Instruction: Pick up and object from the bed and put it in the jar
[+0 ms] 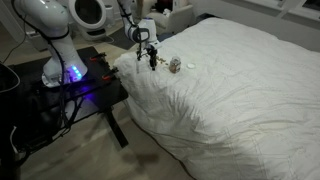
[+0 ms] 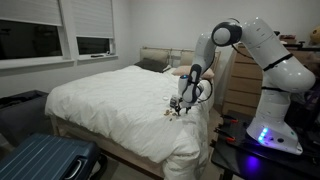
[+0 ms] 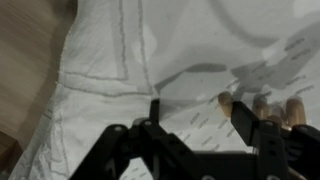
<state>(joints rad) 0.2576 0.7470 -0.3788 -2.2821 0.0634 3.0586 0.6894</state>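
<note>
Two dark windows [image 2: 30, 45] with blinds; blue suitcase [image 2: 45, 160] on floor; wooden dresser [image 2: 243, 90] by wall.

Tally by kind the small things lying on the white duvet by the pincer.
Squat greyish-white glassy jar: 1
Tan rounded peg-like pieces: at least 4, seen in the wrist view
Total: at least 5

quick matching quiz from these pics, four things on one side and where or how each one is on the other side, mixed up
Things:
1 bed
2 jar
3 gripper
4 suitcase

Descriptions:
a blue, on the floor
b dark, at the end of the white arm
c small, resting on the duvet
d covered in rumpled white

Pairs: 1-d, 2-c, 3-b, 4-a
</note>
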